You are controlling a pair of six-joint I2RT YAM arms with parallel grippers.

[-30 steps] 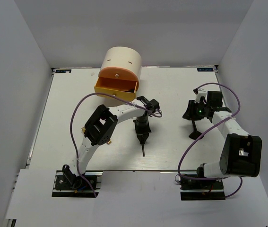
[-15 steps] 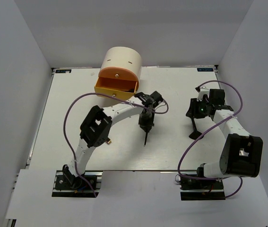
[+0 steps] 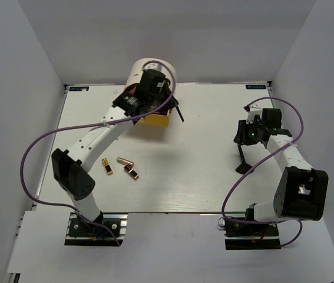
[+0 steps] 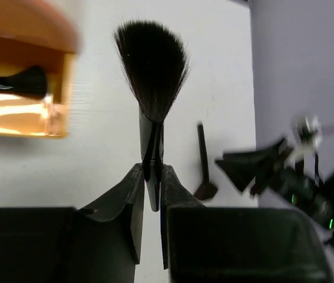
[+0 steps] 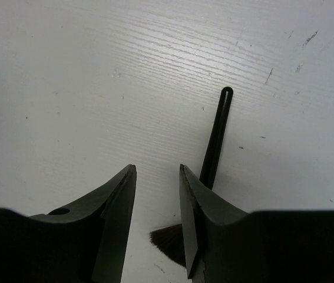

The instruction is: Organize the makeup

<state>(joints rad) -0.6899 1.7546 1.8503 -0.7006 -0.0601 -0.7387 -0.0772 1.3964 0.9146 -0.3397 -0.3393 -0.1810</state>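
Masking orange drawer (image 3: 155, 121) overhead, left claw (image 4: 150, 169) gripping fan brush (image 4: 152, 65)

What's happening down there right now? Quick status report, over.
Left gripper shut on fan brush, near open orange drawer. Right gripper open above second brush on table. Lipsticks loose on table. Nothing seen blocking drawer.

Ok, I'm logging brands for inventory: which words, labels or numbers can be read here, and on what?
Far-left table sticker: print too small to read.
Far-right table sticker: print too small to read.
Fan brush, rose-gold lipstick, cream drawer box: no lettering shows.
Nothing else is legible.
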